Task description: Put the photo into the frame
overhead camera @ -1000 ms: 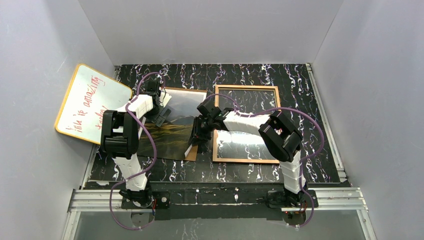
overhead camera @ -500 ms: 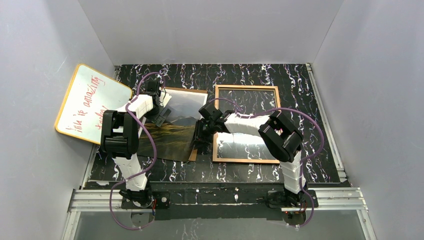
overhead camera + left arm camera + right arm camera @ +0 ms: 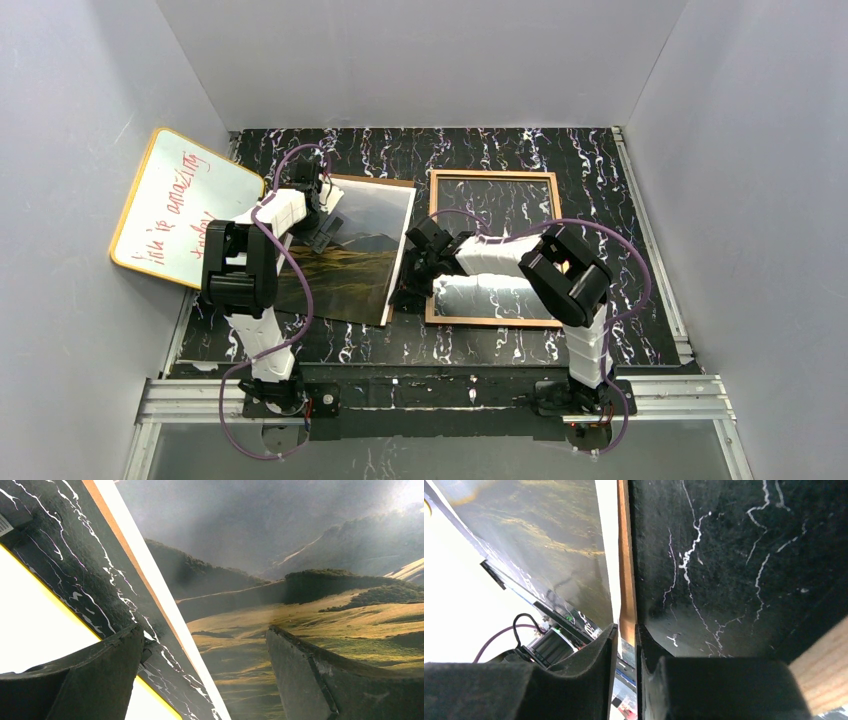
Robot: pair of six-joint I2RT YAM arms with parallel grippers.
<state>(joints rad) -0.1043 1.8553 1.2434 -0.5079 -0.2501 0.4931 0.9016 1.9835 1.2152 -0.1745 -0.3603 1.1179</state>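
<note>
Lying flat on a brown backing board [image 3: 375, 181], the photo [image 3: 355, 250] sits left of centre on the dark marbled tabletop [image 3: 600, 200]. The frame [image 3: 494, 174] rests just to its right with its tan side up, apart from the print. The left end effector [image 3: 325, 228] hangs over the photo's upper left corner, fingers spread wide across the print's white border, near the yellow-edged whiteboard [image 3: 170, 200]. The right end effector [image 3: 408, 290] is low at the photo's right edge, between print and frame. Its fingers are nearly pressed together with the board's tan edge running into the slit, and I cannot tell whether they actually pinch it.
</note>
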